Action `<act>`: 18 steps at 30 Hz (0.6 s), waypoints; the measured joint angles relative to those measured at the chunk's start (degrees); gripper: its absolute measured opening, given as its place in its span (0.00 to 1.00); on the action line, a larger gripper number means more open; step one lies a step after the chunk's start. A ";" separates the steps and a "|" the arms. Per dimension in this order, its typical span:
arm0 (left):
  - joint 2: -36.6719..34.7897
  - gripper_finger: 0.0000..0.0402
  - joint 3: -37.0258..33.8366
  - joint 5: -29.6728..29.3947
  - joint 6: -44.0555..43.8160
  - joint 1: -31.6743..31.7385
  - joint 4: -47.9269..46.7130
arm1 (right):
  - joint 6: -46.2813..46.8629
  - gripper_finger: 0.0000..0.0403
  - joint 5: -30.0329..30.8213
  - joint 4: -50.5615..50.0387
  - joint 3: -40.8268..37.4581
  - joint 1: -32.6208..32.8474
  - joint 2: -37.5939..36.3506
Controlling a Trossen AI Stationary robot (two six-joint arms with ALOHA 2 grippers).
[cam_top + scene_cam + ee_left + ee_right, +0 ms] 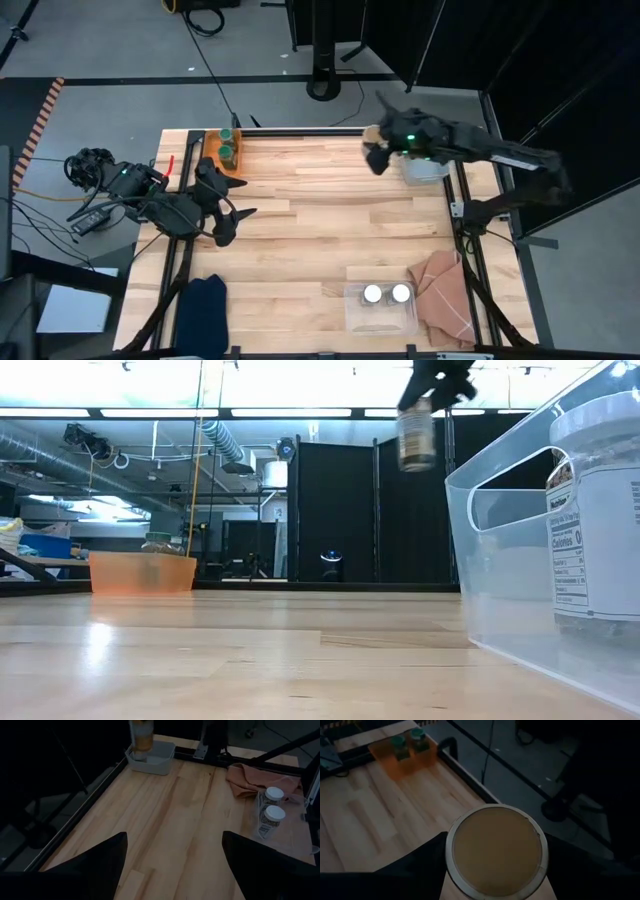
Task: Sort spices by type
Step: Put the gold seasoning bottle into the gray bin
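My right gripper [378, 150] is clamped on a tan-lidded spice jar [495, 850], carrying it in the air near the far right corner of the table [320, 230], just beside the small white bin [428, 168] there. From the wrist camera the tan lid fills the space between the fingers, so I judge the hold is on the jar's body below the cap. In the low view the jar [416, 435] hangs upright, well clear of the wood.

I expect this jar to be light, rigid and smooth-walled with a label; a squeeze on the cylinder just under the lid should hold, but a glossy wall could slip if I swing fast.

Farther out, two green-lidded jars [227, 143] stand in the orange tray [212, 160] at the far left, and two white-lidded jars [386, 294] sit in the clear bin [352, 318] at the near edge, beside a tan cloth [442, 290].

My left gripper [232, 214] waits over the left side, fingers spread wide, holding nothing.
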 joint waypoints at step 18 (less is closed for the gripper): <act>0.72 0.83 -0.28 -3.05 -2.40 0.02 0.52 | 11.07 0.72 6.40 -4.18 -24.63 -7.25 -25.53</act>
